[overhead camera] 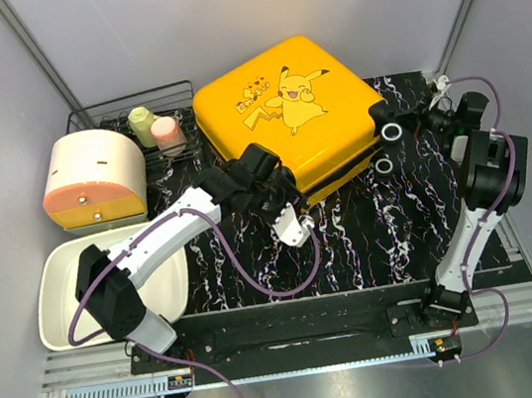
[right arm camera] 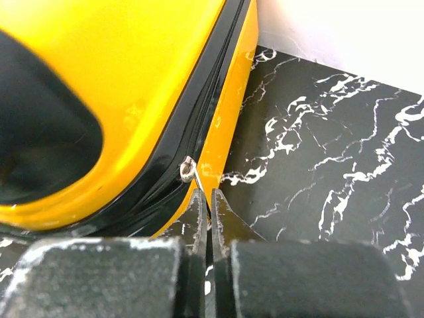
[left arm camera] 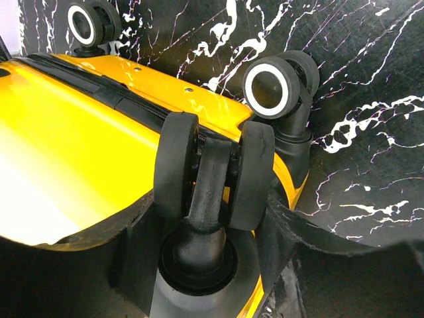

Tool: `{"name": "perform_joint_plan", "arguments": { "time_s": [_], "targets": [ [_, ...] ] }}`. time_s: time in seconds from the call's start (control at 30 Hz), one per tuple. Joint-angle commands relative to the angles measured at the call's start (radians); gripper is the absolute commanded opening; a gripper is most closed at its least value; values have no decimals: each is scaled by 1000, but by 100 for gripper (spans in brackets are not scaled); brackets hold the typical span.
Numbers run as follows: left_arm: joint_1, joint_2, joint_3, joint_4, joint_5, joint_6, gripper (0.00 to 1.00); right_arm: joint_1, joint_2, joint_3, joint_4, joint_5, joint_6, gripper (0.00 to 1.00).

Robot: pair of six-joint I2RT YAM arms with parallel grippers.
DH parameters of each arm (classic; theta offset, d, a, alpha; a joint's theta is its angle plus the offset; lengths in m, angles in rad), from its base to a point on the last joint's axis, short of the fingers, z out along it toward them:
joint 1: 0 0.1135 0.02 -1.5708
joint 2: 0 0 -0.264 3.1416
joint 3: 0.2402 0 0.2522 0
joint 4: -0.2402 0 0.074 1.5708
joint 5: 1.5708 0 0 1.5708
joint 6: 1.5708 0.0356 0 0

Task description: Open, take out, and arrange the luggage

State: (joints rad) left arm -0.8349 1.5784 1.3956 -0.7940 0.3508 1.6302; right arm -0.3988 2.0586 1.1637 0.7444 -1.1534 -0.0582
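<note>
So the left gripper (left arm camera: 211, 212) was at the near corner of the luggage (overhead camera: 282, 106). Its fingers (left arm camera: 99, 252) were spread wide around one black caster wheel (left arm camera: 212, 169), one on each side. They looked snug against the wheel's sides, though the contact itself was blurry in the wrist view. Two more wheels with white rings (left arm camera: 270, 87) sat further out past its fingertips.

The right gripper (right arm camera: 205, 199) was pretty much closed, just a sliver of a gap. It was pinching the thin metal zipper pull (right arm camera: 189, 169) right at its tips, on the black zipper line along the suitcase's side.

The table (overhead camera: 352, 236) was black with white marble veins, boxed in by plain pale walls (overhead camera: 219, 16). Off to the left of the left gripper were:
- a white tray (overhead camera: 59, 290)
- a cream-and-orange round container (overhead camera: 93, 180)
- a wire rack (overhead camera: 132, 109) with a green cup (overhead camera: 142, 124) and a pink cup (overhead camera: 167, 132) in it

The luggage lay flat and closed, cartoon print up, just beyond the left gripper and to the left of the right one. It sat turned at an angle to the table edge. Its wheeled end faced near and right, running between the two grippers. From above it looked almost square. As best I could tell, the long axis ran from that wheeled end back toward the far left.
</note>
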Motion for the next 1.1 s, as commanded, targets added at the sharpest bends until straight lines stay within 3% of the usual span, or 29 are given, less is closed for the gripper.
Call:
{"name": "perform_joint_plan", "arguments": {
  "time_s": [0.0, 0.37, 0.63, 0.77, 0.8, 0.83, 0.87, 0.9, 0.93, 0.97, 1.0, 1.07],
  "targets": [
    [31, -1, -40, -295, 39, 51, 0, -6, 102, 215, 132, 115, 86, 0],
    [31, 43, -6, -335, 123, 106, 0, 121, 346, 540, 44, 122, 124, 0],
    [28, 68, 13, -381, 183, 135, 0, 199, 598, 933, 32, 184, 262, 0],
    [26, 69, 20, -378, 188, 128, 2, 225, 698, 1122, -75, 210, 316, 0],
    [22, 68, 25, -364, 186, 84, 13, 227, 709, 1160, -104, 212, 325, 2],
    [20, 68, 31, -349, 186, 50, 38, 224, 704, 1162, -132, 212, 336, 8],
    [22, 58, 40, -317, 186, 18, 53, 219, 687, 1150, -176, 199, 330, 17],
    [20, 54, 60, -298, 185, -63, 63, 204, 628, 1080, -195, 207, 319, 36],
    [20, 46, 66, -272, 182, -117, 82, 195, 588, 1027, -204, 219, 313, 48],
    [20, 25, 74, -222, 178, -169, 97, 184, 545, 975, -218, 236, 279, 55],
    [20, 14, 100, -209, 181, -267, 99, 172, 456, 874, -235, 245, 252, 63],
    [20, -12, 137, -185, 186, -370, 99, 137, 366, 791, -328, 276, 152, 70]
  ]
}}
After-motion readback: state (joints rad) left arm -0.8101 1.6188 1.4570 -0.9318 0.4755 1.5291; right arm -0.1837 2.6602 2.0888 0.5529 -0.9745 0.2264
